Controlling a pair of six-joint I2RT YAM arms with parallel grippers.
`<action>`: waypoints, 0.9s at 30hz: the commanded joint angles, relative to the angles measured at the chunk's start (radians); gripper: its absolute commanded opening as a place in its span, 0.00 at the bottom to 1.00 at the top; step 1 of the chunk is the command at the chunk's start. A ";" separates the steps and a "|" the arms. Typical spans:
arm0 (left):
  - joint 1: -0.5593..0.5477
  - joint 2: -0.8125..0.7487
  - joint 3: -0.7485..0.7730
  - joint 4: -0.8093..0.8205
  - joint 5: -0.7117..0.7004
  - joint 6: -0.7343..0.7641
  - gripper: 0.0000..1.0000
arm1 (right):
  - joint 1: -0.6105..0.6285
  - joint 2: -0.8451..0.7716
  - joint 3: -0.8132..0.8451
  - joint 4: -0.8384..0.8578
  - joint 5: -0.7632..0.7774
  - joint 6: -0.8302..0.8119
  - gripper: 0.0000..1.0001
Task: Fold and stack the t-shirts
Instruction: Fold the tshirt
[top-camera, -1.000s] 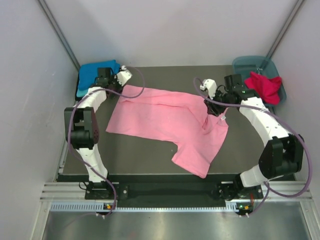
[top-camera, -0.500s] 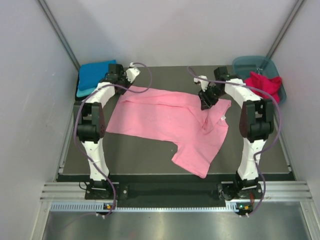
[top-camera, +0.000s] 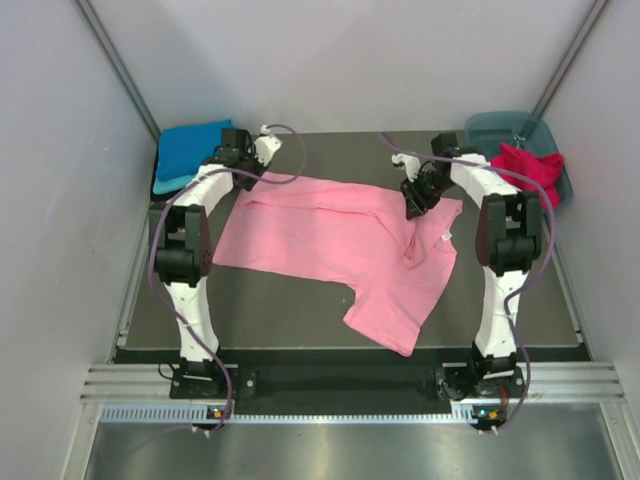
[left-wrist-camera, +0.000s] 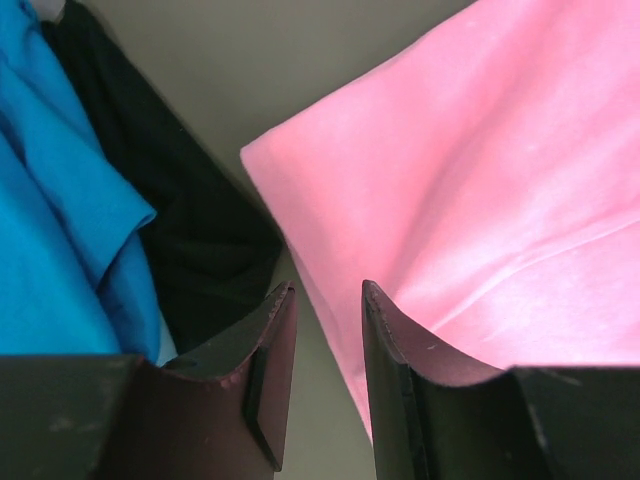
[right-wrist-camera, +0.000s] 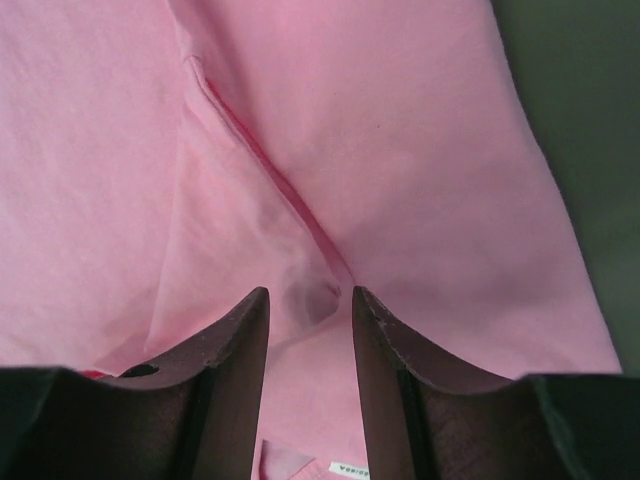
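Over pink t-shirt (top-camera: 330, 235) — claws (left-wrist-camera: 328, 290) (right-wrist-camera: 308, 292) as before.

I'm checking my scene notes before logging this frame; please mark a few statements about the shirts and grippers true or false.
The pink t-shirt lies spread on the table. True.
The red t-shirt is in the tub. True.
The blue t-shirt is in the tub. False: it lies at the far left corner.
The right gripper is over the red t-shirt. False: it is over the pink t-shirt.
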 joint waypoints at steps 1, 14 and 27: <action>-0.014 -0.038 0.024 0.000 -0.007 -0.011 0.37 | -0.002 0.035 0.060 -0.036 -0.040 -0.013 0.39; -0.020 -0.035 0.021 0.001 -0.018 0.002 0.37 | 0.034 -0.060 0.055 -0.078 -0.090 -0.046 0.00; -0.020 -0.036 -0.039 0.050 -0.021 0.049 0.37 | 0.205 -0.129 0.103 -0.384 -0.161 -0.278 0.25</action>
